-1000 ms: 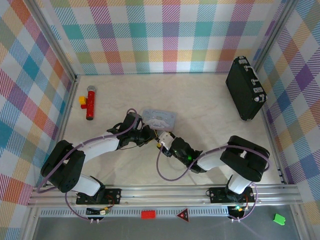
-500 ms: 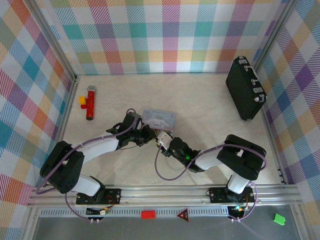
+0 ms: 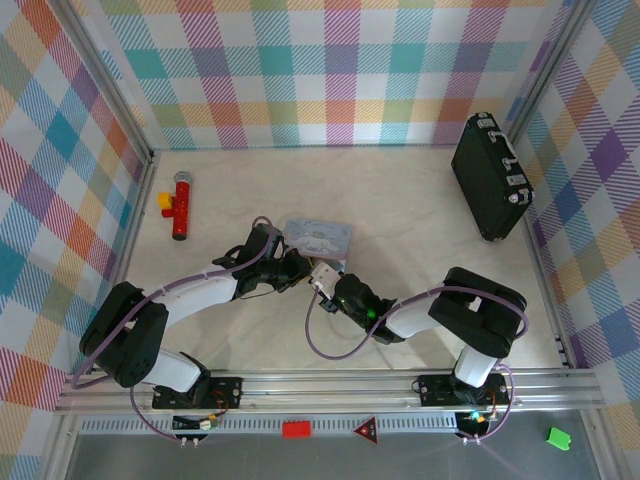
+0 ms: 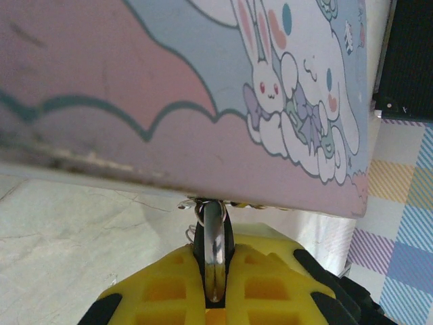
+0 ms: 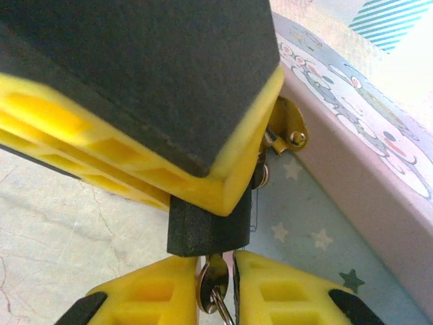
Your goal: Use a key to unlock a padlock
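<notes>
Black padlock [image 5: 203,230] sits clamped in the left pincer [image 4: 215,263], its key [image 5: 212,283] between the still-closing fingers of the right pincer [image 5: 216,268].

The overhead view is evenly bright under soft light from above; the pale table [image 3: 420,220] carries only faint, short shadows under the arms and beside the black case [image 3: 488,180] at the far right, and all is sharp. In the left wrist view the pouch [image 4: 169,101] goes soft and dim toward its left, and the yellow fingers [image 4: 270,281] blur. In the right wrist view the far right corner is blown out white, the padlock [image 5: 210,227] is a featureless dark block, and the key [image 5: 214,279] glints
</notes>
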Robot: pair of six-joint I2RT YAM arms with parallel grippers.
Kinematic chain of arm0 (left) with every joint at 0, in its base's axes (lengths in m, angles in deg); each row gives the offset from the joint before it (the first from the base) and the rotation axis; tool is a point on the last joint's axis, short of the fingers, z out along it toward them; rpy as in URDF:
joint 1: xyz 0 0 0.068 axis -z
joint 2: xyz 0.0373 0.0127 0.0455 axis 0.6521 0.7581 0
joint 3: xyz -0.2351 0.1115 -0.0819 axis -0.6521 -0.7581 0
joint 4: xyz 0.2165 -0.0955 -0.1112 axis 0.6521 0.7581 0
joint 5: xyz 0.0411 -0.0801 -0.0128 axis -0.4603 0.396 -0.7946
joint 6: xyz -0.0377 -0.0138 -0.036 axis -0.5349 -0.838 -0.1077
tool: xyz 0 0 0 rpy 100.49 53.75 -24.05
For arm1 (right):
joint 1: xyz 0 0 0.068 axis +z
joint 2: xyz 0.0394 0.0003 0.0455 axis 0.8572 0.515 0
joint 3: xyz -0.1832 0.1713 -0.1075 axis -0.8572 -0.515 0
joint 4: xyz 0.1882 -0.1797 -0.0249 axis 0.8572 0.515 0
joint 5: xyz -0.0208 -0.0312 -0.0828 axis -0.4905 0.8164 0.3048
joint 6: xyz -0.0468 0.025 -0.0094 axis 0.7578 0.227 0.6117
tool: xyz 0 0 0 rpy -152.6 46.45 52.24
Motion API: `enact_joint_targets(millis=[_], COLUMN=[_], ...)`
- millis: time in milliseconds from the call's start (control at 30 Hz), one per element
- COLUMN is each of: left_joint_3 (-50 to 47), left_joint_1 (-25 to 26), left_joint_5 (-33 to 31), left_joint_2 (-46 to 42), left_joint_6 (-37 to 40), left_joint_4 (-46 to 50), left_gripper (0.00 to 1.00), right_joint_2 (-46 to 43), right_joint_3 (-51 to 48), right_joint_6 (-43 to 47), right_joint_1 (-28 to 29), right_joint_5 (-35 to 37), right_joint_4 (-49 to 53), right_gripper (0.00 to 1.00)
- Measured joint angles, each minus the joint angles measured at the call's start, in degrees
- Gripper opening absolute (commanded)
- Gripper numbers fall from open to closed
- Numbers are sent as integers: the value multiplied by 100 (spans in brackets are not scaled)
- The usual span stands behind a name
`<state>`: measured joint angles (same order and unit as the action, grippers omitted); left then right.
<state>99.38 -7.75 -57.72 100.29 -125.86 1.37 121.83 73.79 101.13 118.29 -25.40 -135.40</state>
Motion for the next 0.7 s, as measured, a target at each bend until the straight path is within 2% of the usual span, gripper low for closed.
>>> enact_joint_targets(millis=[300,500,700], left_joint_3=[0,0,0], left_joint_1=[39,42,52], left_joint_5=[-7,7,20], left_joint_2=[0,0,0], left_joint_6=[0,2,2], left_joint_4=[-33,-83,-20], left_gripper=[0,0,0], right_joint_2=[-31,-275,-315], right_joint_3=[11,-44,-44], right_joint_6=[-278,-774,-1132], right_joint_1=[-26,-332,-514], right_joint_5=[-94,-855,-1453], right_joint_4=[68,258,365], right_gripper=[7,0,0])
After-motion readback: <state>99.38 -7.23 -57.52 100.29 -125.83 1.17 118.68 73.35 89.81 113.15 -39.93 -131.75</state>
